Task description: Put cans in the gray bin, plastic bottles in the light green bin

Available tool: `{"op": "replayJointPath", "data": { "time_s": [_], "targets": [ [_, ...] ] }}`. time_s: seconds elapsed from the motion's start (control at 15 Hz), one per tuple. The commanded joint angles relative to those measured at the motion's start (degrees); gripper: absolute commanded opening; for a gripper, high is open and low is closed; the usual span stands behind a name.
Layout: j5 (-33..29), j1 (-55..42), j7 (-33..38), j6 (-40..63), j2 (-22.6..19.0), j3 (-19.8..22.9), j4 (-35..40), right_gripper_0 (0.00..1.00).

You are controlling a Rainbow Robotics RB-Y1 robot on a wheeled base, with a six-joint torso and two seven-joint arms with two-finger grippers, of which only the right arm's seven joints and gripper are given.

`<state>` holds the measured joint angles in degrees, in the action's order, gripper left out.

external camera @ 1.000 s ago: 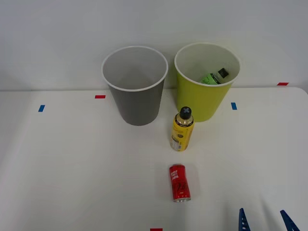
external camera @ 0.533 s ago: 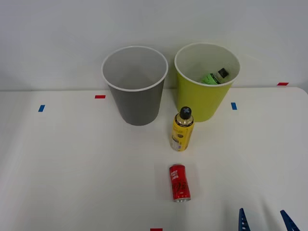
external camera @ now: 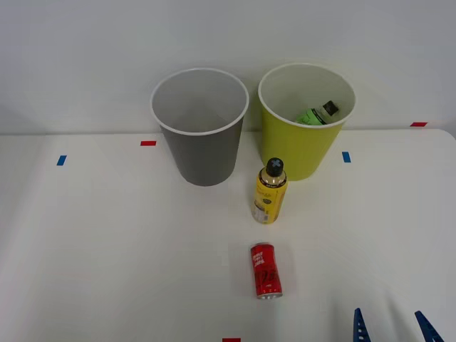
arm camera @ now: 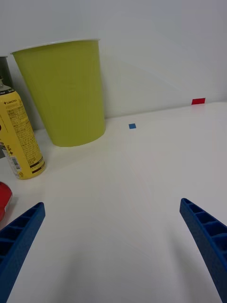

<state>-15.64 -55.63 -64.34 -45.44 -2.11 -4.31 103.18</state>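
Observation:
A small red can (external camera: 266, 270) lies on its side on the white table, in front of the bins; a sliver of it (arm camera: 4, 199) shows in the right wrist view. The gray bin (external camera: 200, 125) stands at the back, left of the light green bin (external camera: 306, 120) (arm camera: 66, 90). A green plastic bottle (external camera: 316, 113) with a black cap lies inside the light green bin. My right gripper (external camera: 394, 328) (arm camera: 113, 246) is open near the table's front edge, to the right of the can, with nothing between its fingers.
A yellow bottle (external camera: 270, 192) (arm camera: 19, 137) with a black cap stands upright between the can and the light green bin. Small red and blue tape marks (external camera: 346, 157) dot the table. A white wall rises behind the bins.

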Motion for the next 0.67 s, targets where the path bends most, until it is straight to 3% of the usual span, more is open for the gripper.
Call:
{"op": "replayJointPath", "data": {
  "time_s": [0.07,0.33,0.67],
  "targets": [
    [0.00,0.00,0.00,0.00,0.00,0.00,0.00,0.99],
    [0.00,0.00,0.00,0.00,0.00,0.00,0.00,0.99],
    [4.57,-0.62,-1.05,-0.97,-5.01,-2.02,-1.67,0.99]
  ]
}}
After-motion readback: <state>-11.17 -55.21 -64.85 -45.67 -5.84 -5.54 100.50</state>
